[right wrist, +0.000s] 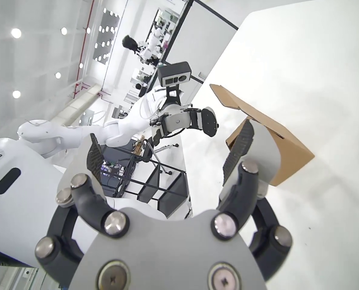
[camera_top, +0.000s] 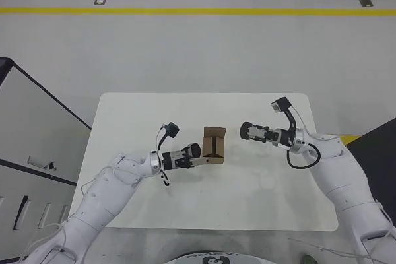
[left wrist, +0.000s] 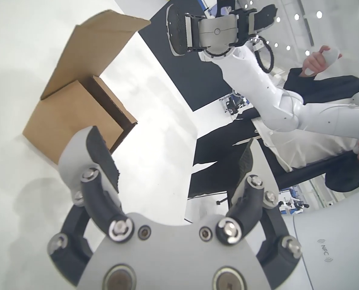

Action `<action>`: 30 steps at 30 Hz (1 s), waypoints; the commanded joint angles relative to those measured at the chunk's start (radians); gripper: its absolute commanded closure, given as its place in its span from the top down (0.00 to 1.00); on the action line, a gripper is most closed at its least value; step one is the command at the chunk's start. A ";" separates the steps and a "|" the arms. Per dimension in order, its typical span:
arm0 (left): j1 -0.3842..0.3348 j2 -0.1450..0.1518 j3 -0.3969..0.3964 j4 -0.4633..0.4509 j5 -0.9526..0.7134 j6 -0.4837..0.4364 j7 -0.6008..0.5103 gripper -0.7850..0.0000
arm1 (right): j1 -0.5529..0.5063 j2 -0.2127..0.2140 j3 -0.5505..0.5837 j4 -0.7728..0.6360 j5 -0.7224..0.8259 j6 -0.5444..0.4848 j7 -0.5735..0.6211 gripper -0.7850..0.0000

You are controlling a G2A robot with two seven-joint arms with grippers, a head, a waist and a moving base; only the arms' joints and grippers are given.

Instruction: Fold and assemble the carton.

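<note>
While both tools are released, with nothing between their fingers, the step in hand appears to be the approach to the carton (camera_top: pixel 214 144) from two sides. The carton sits near the middle of the table (camera_top: pixel 264 198), partly erected. The left tool (camera_top: pixel 197 156) is just beside its near corner; contact cannot be confirmed. The right tool (camera_top: pixel 245 131) is on the opposite side, with a clear gap between them. For a good result, brace one wall with the left tool and push the opposite wall with the right tool, so that the carton squares up instead of sliding. Press each panel near its crease, not at its free edge. In the top view, the long axis of the carton runs from the robot's side toward the far side of the table. Its dark inside faces upward, and one flap (left wrist: pixel 100 40) stands raised at the far end.
</note>
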 commanded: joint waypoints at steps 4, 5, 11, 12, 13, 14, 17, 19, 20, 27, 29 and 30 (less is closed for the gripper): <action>0.006 0.003 -0.018 -0.032 0.025 -0.011 0.043 0.00 | 0.005 -0.002 0.004 0.007 0.058 0.004 0.004 1.00; 0.006 0.003 -0.018 -0.032 0.025 -0.011 0.043 0.00 | 0.005 -0.002 0.004 0.007 0.058 0.004 0.004 1.00; 0.029 0.005 -0.014 -0.022 0.055 0.042 0.043 0.00 | -0.006 -0.002 0.007 -0.007 0.032 0.017 -0.039 1.00; 0.038 0.005 -0.010 -0.015 0.042 0.048 0.038 0.00 | -0.009 -0.001 0.011 -0.008 0.026 0.021 -0.052 1.00; 0.045 0.005 -0.004 -0.007 0.018 0.048 0.021 0.00 | -0.013 -0.001 0.015 -0.006 0.030 0.024 -0.063 1.00; 0.048 0.006 0.001 0.003 0.000 0.049 0.000 0.00 | -0.013 0.000 0.019 -0.001 0.032 0.026 -0.067 1.00; 0.043 0.004 0.023 0.031 -0.012 0.075 -0.043 0.00 | -0.005 -0.001 0.023 0.015 0.039 0.035 -0.067 1.00; 0.034 -0.002 0.043 0.048 -0.013 0.090 -0.045 0.00 | 0.012 -0.004 0.014 0.033 0.043 0.040 -0.061 1.00; 0.027 -0.006 0.054 0.060 -0.010 0.095 -0.041 0.00 | 0.023 -0.007 0.006 0.044 0.051 0.046 -0.054 1.00; -0.026 -0.043 0.133 0.148 -0.006 0.102 0.041 0.00 | 0.142 -0.048 -0.092 0.175 0.052 0.041 -0.050 1.00; -0.038 -0.054 0.154 0.174 0.005 0.107 0.076 0.00 | 0.176 -0.063 -0.125 0.215 0.048 0.027 -0.061 1.00; -0.044 -0.060 0.163 0.185 0.010 0.105 0.090 0.00 | 0.191 -0.071 -0.140 0.233 0.050 0.019 -0.065 1.00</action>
